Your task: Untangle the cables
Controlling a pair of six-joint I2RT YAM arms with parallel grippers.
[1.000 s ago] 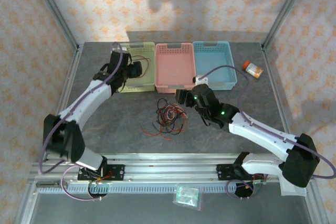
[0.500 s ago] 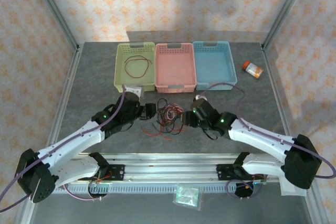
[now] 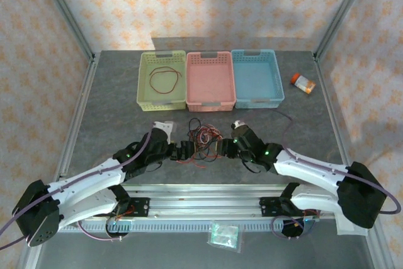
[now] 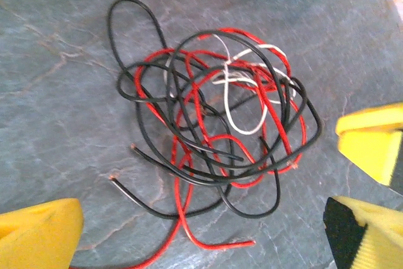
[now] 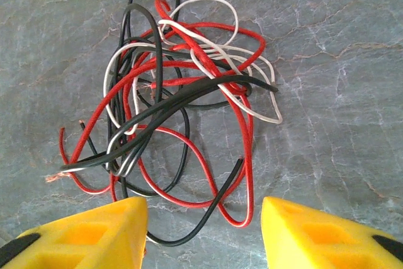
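The cables (image 3: 203,137) lie as a tangle of red, black and white wires on the grey table, in front of the baskets. My left gripper (image 3: 185,150) sits low at the tangle's left near side, open wide. In the left wrist view the tangle (image 4: 217,124) lies ahead of the open left gripper (image 4: 208,247), with a red end and a black end nearest. My right gripper (image 3: 224,147) is at the tangle's right side, open. In the right wrist view a red loop and a black end of the tangle (image 5: 189,92) lie between the fingers of the right gripper (image 5: 204,234), not pinched.
Three baskets stand in a row behind the tangle: yellow-green (image 3: 143,83) with one red cable (image 3: 164,79) in it, pink (image 3: 210,102), blue (image 3: 257,101). An orange bottle (image 3: 303,82) lies at the back right. A yellow finger of the right gripper (image 4: 371,140) shows at right in the left wrist view.
My left arm swung from the yellow-green basket, where a red cable now lies, down to the tangle and opened wider. My right gripper slid to the tangle's near right side and narrowed.
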